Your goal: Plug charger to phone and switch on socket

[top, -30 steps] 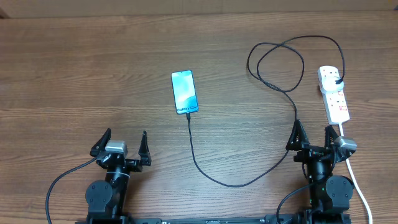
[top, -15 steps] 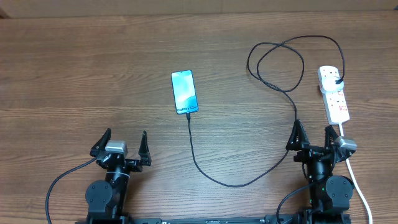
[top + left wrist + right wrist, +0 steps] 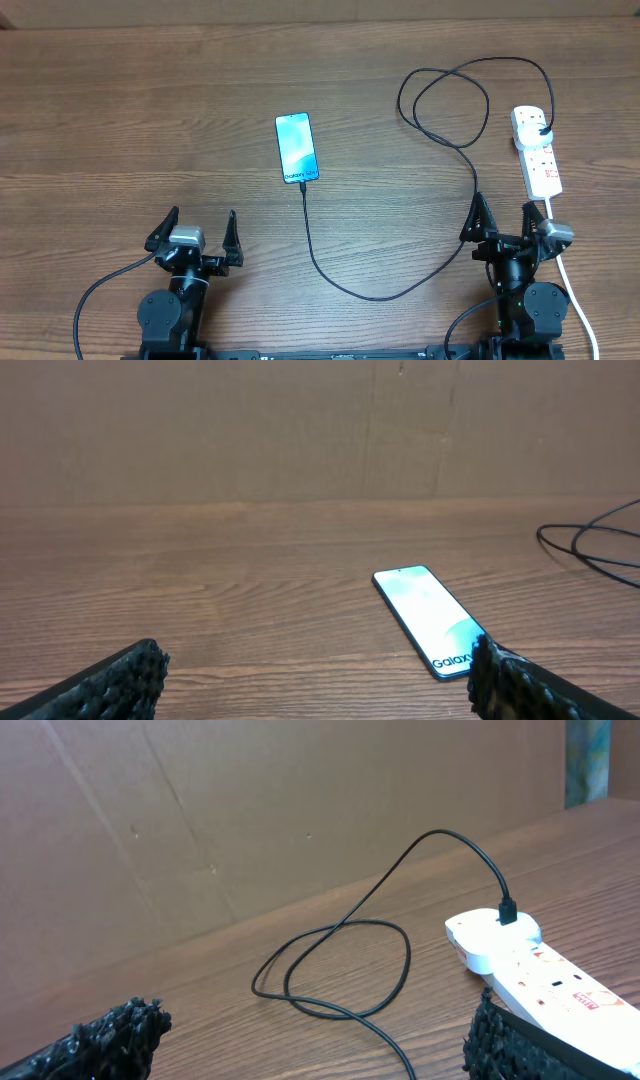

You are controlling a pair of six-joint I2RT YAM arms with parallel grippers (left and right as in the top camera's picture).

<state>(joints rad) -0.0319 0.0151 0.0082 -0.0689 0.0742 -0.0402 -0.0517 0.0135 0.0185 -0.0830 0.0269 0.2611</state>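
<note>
The phone [image 3: 297,148] lies on the table [image 3: 120,100], the socket [image 3: 537,150] well off to its right. The charger [image 3: 383,298] runs from the phone's near end, curves right, and reaches the socket's far end.

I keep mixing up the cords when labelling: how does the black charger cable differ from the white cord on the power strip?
The charger cable is black and thin; the white cord looks thicker. The charger cable loops widely on its way to the phone's near edge; the white cord runs almost straight, without loops. Both start at the power strip, at opposite ends.
</note>
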